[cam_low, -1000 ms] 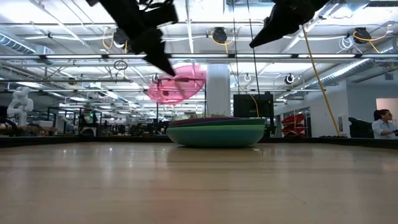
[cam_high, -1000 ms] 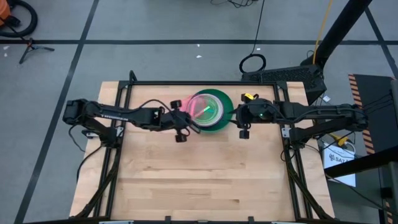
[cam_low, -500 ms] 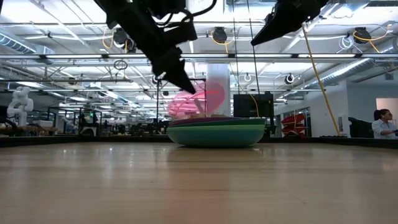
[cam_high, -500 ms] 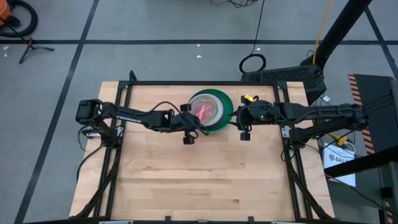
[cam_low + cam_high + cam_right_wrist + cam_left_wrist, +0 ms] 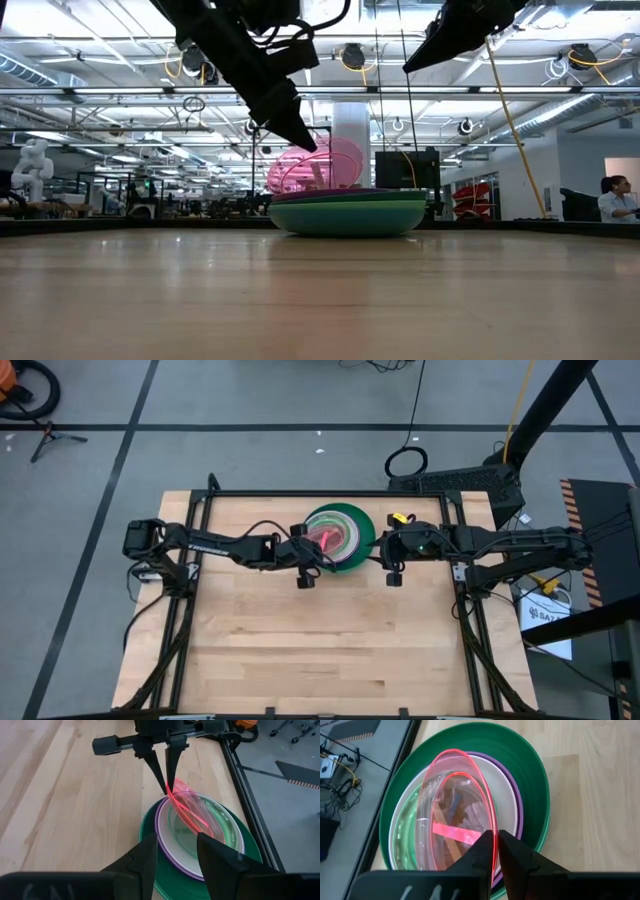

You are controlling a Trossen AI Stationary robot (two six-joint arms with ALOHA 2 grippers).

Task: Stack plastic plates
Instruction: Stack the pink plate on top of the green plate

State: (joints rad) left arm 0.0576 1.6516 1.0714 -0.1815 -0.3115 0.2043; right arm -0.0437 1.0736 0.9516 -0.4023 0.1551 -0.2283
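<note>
A stack of plates (image 5: pixel 352 540) stands at the middle of the table's far part: dark green outermost from above, then purple (image 5: pixel 516 795), white and a translucent lime plate (image 5: pixel 405 832); the low view shows teal and mint walls (image 5: pixel 350 214). My left gripper (image 5: pixel 496 836) is shut on a translucent pink plate (image 5: pixel 455 805), which stands steeply tilted over the stack (image 5: pixel 318 165). My right gripper (image 5: pixel 177 847) is open, hovering raised just right of the stack (image 5: pixel 392 552), touching nothing. My left gripper pinches the pink plate's rim (image 5: pixel 492 832) between its two fingers, on the side of the plate toward the table's left. The fingers (image 5: pixel 159 767) slant down from the left. The plate stands on edge, its upper rim in the hold and its lower rim (image 5: pixel 300 190) down at the stack's top.
Black frame rails (image 5: pixel 200 520) run along the table's left, right and far sides. A small yellow object (image 5: pixel 400 516) lies by the right arm. Bare wood (image 5: pixel 330 640) fills the near half. A person (image 5: pixel 615 198) sits in the room beyond.
My left gripper has moved toward the table's right and down, carrying the pink plate from beside the stack's left edge to over its middle. The plate has come down from well above the stack and tipped steeper, its lower rim now at the stack's top.
</note>
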